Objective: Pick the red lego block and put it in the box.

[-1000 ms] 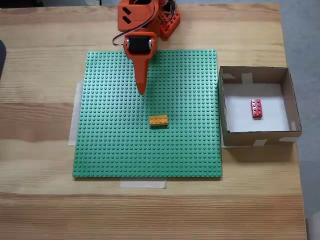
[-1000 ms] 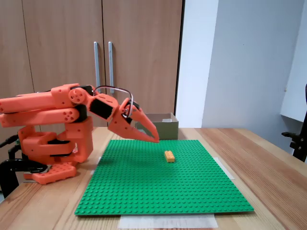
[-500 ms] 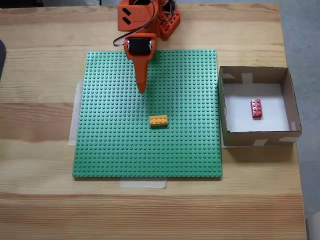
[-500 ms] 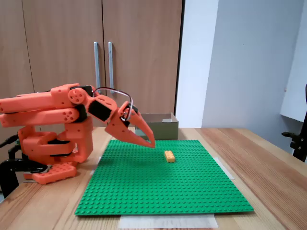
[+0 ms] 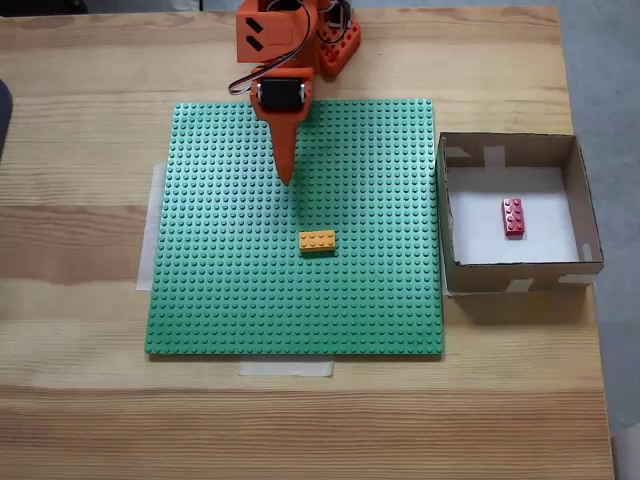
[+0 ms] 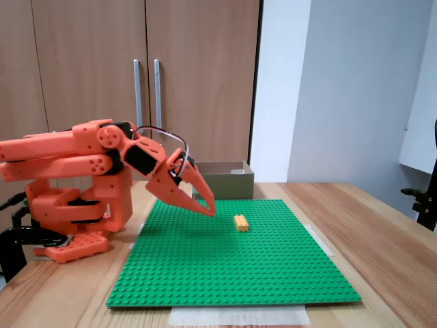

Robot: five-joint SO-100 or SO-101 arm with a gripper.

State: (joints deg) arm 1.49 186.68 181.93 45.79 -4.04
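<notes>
Arm: an orange arm [image 6: 75, 160] is seen folded at the left of a fixed view, its base [image 5: 338, 45] set on the wooden table [image 5: 80, 120] beside the plate.
Gripper: the gripper [image 5: 285, 178] is held above the green plate, tips pointed down and toward the yellow-orange brick; in a fixed view [image 6: 210, 210] it is raised clear of the studs. The fingers are pressed together with no gap shown and nothing is held between them.
Baseplate: a green studded baseplate [image 5: 220, 300] is laid flat on the table, with pale tape [image 5: 285, 367] seen at its near and left edges.
Yellow-orange brick: the yellow-orange brick [image 5: 317, 241] is set on the plate near its middle, well apart from the gripper tips; it is also seen in a fixed view [image 6: 241, 223].
Box: the box [image 5: 447, 215] is placed just beside the right edge of the plate, open at the top, with pale tape pieces on its walls; its brown wall [image 6: 229, 184] is seen behind the gripper.
Red lego block: the red lego block [image 5: 513, 216] is lying flat on the white bottom inside the box, near the centre, apart from the walls.
</notes>
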